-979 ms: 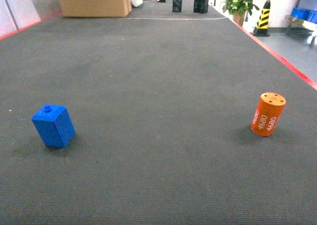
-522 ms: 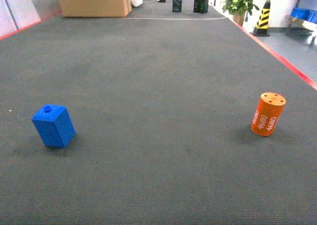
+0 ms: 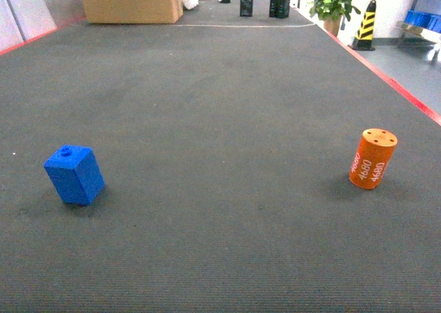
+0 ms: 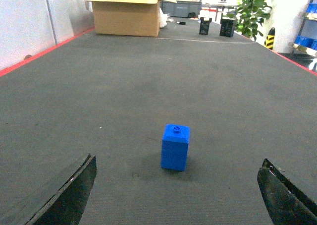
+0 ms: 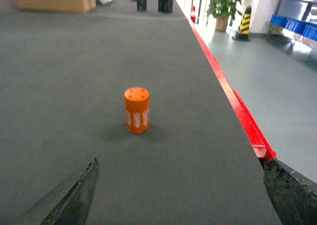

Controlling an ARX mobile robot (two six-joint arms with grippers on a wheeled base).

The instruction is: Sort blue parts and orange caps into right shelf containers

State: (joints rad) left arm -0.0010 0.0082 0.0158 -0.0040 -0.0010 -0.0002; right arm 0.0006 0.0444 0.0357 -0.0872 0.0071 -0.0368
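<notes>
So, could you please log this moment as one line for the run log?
left hand: open, facing blue part | right hand: open, facing orange cap | both parts upright on mat, ungrasped

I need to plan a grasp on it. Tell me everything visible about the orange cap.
The orange cap is a small cylinder, seemingly plastic, with white "4680" lettering repeated on its side and small holes in its flat top. It stands upright on the dark mat, alone, touching nothing else, ahead of the open right gripper and near the mat's red edge.

A dark grey mat (image 3: 220, 120) edged in red carries a blue part (image 3: 74, 174) at left and an orange cap (image 3: 373, 158) at right, well apart
</notes>
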